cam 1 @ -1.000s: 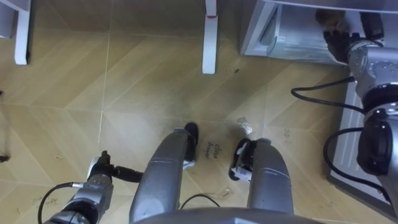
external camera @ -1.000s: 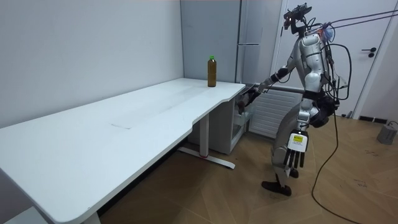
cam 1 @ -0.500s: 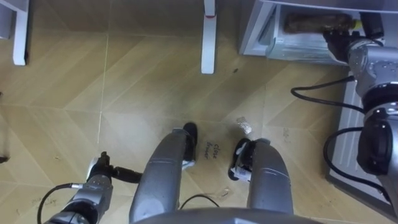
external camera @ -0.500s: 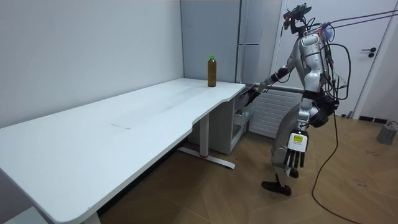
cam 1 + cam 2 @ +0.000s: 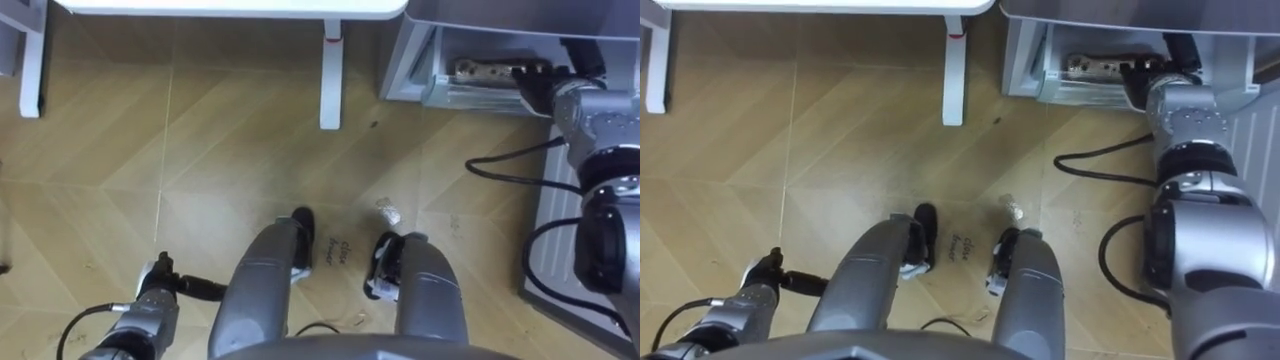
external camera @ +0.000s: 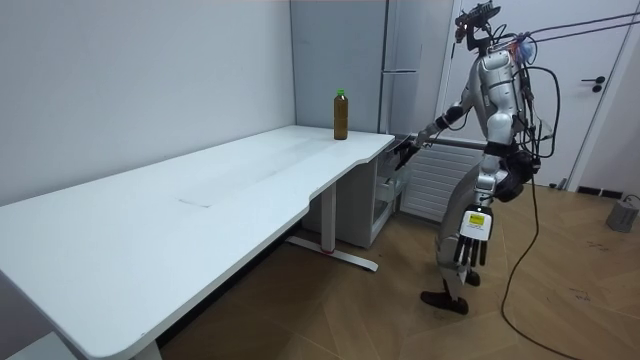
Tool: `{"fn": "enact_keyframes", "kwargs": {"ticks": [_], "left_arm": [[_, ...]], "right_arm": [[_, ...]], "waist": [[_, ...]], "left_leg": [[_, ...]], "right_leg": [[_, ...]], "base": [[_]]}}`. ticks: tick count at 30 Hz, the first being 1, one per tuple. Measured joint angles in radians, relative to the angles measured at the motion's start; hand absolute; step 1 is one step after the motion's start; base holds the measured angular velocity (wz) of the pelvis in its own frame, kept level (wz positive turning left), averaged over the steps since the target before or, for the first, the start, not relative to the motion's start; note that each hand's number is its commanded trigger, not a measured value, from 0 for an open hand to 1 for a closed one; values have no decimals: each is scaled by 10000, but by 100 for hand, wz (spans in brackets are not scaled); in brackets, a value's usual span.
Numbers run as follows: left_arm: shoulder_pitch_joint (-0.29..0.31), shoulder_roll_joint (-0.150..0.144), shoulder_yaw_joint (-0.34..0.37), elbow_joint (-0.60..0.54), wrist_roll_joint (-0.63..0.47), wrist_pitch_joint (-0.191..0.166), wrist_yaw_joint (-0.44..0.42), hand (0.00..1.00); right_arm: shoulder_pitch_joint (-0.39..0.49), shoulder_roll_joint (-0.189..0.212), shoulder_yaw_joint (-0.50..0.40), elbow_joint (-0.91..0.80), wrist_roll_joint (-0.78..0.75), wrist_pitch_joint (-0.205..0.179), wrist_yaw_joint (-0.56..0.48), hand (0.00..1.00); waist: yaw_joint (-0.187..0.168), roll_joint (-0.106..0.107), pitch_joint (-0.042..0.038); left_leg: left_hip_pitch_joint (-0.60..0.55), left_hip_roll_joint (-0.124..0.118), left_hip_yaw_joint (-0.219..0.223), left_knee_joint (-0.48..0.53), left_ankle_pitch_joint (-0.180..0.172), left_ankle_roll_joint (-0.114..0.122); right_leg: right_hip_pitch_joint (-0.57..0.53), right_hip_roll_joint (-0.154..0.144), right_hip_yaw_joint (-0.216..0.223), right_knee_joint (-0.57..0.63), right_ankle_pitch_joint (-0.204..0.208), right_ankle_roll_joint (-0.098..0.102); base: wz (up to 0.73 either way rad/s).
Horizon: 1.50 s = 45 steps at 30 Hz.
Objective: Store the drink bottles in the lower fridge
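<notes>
At the fridge, left eye view: you are looking down at the open lower fridge (image 5: 428, 62); a brown bottle (image 5: 483, 70) lies on its side on the shelf inside
Right hand, same view: your right hand (image 5: 537, 78) reaches into that compartment and meets the bottle's near end; it is open and no longer grips the bottle but only rests against it
Right eye view: the same brown bottle lies inside the compartment; the right hand is against its end, with no gap between them
Room view: your left hand (image 6: 472, 235) hangs by your thigh, fingers straight and empty; a second bottle (image 6: 340, 114) stands upright at the far corner of the white table (image 6: 200, 200), well apart from both hands
Progress: one drink looks shelved; the second bottle is left to fetch and place, as far as you can judge
</notes>
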Motion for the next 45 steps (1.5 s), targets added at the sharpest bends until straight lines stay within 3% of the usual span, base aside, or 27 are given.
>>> {"fn": "enact_keyframes", "kwargs": {"ticks": [5, 8, 10, 16, 23, 28, 32, 39, 45], "left_arm": [[-17, 30, 190, 16, -142, -123, -283, 0], [-1, 53, 519, 139, -160, -264, -386, 0], [61, 95, 606, 202, -268, -255, -444, 0], [185, 203, 617, 219, -279, -249, -702, 0], [408, 332, 838, 300, -452, -232, -1094, 0], [1179, 366, 1016, 286, -448, -220, -1321, 0], [1571, 325, 1515, 272, -454, -222, -1334, 0], [2176, 274, 1836, 134, -434, -258, -1277, 0], [2470, -67, 2227, -33, -439, -238, -906, 0]], "right_arm": [[496, 11, 12, -268, -103, 60, 130, 0], [999, 32, 23, -289, -36, 61, 324, 0], [1725, 54, 28, -775, 0, 45, 613, 0], [2571, 53, 84, -1184, -105, -62, 1311, 0], [3444, 171, 329, -1375, -473, -141, 2264, 0], [4966, 577, 412, -1550, -400, -143, 2735, 0], [5764, 803, 408, -1775, -481, -145, 3044, 0], [6879, 1088, 407, -1647, -1670, 10, 3840, 0], [7575, 1485, 401, -690, -2171, 156, 4218, 0]], "waist": [[-19, -4, -17], [34, -57, -95], [36, -104, -275], [-130, -217, -359], [-175, -166, -370], [-192, -53, -439], [-192, -64, -438], [-608, -190, -484], [-734, -252, -521]], "left_leg": [[414, 26, 53, -106, -1, 2], [898, 136, 131, -386, -2, 2], [1239, 228, 196, -643, -1, 0], [2170, 542, 466, -1111, -4, -9], [2823, 641, 464, -1525, 1, -58], [3728, 550, 466, -2365, 107, -49], [4342, 454, 506, -2802, 110, -50], [5780, 333, 493, -3540, 96, -113], [6693, 273, 426, -3914, -56, -208]], "right_leg": [[450, 4, -55, -141, -1, 5], [958, 136, -54, -460, 55, 39], [1304, 266, -23, -811, 184, 49], [2259, 674, 158, -1714, 555, 63], [3044, 908, 163, -2530, 847, 112], [4080, 963, 7, -3593, 1099, 219], [4655, 940, 15, -3999, 1088, 284], [6267, 1001, -108, -5130, 1157, 356], [7335, 1070, -231, -5870, 1193, 460]], "base": [[1], [-5], [-15], [-21], [-7], [3], [1], [3], [3]]}}
